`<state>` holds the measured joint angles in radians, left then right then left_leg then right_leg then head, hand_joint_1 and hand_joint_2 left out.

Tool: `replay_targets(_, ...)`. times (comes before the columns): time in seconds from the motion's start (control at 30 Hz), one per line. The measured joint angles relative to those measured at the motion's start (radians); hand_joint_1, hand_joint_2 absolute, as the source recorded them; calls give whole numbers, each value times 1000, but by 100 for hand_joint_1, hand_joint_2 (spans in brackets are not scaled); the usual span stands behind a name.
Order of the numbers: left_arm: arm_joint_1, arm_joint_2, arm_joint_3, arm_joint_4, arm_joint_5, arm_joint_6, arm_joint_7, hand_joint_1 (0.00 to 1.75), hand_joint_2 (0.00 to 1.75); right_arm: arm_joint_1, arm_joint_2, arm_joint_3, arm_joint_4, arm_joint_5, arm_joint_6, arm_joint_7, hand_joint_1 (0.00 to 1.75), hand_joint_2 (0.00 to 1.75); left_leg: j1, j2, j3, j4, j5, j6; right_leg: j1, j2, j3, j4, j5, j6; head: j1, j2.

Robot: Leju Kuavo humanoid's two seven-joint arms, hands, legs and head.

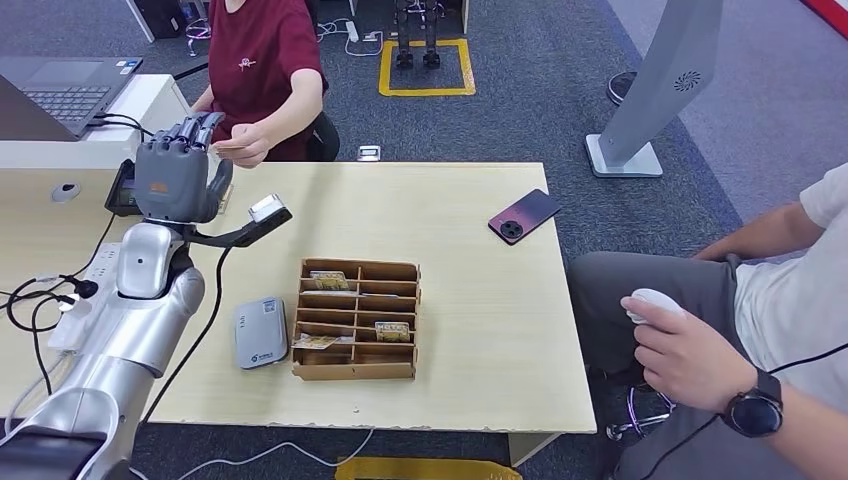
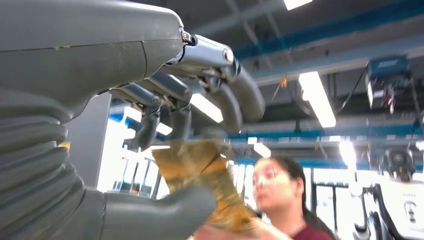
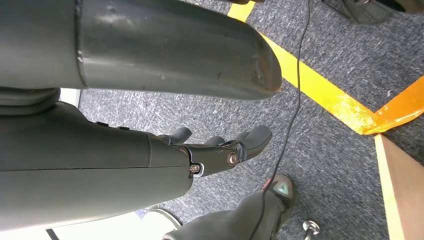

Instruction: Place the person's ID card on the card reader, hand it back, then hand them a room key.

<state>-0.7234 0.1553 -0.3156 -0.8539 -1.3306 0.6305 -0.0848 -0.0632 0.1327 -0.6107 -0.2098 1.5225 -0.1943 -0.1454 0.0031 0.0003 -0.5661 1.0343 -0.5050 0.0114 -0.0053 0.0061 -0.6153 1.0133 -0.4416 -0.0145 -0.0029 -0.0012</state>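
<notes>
My left hand point(image 1: 178, 170) is raised at the table's far left edge, toward a person in a red shirt point(image 1: 262, 60). A yellowish card point(image 2: 200, 175) lies between its thumb point(image 2: 165, 210) and curled fingers point(image 2: 150, 135), which pinch it. The person's hand point(image 1: 243, 148) is on the card's other end. Whether it is the ID card or a room key I cannot tell. The grey card reader point(image 1: 260, 332) lies on the table near my left arm. My right hand point(image 3: 220, 147) hangs over the floor, fingers loosely apart, holding nothing.
A wooden divided box point(image 1: 357, 320) with several yellowish cards stands beside the reader. A dark phone point(image 1: 524, 216) lies at the far right of the table point(image 1: 480, 330). A laptop point(image 1: 60, 90) and cables sit to the left. A second person point(image 1: 740, 330) sits at the right.
</notes>
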Motion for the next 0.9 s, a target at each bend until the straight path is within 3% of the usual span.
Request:
replay_targets(0.33,60,-16,-1,-47,201,-175,-75,0,175,11,-1,0,0,-19,-10,1,0,0,0,0,0,0,0,0,0,0,0,0,0,0,0,0)
replay_targets(0.43,145,1,0,-141,377,-316,-155,0,175,19,-1,-1,0,-33,-21,0,0,0,0,1,0,-1,0,0,-1,1,0,0,0,0,0,0)
replay_targets(0.57,349,34,-1,-365,590,-510,-223,0,175,35,-1,-10,0,-50,-32,0,0,0,0,1,-1,-1,-2,-1,-1,2,-2,0,-2,0,-1,0)
replay_targets(0.7,468,62,-3,-513,623,-540,-223,0,175,44,-1,-18,0,-51,-36,0,0,0,0,0,-3,-1,-2,-1,0,1,-4,0,-2,1,-1,0)
replay_targets(0.9,510,84,-3,-594,626,-554,-225,0,175,46,-1,-19,0,-52,-36,1,0,0,0,0,-3,-1,-1,-1,0,0,-3,0,-1,0,0,0)
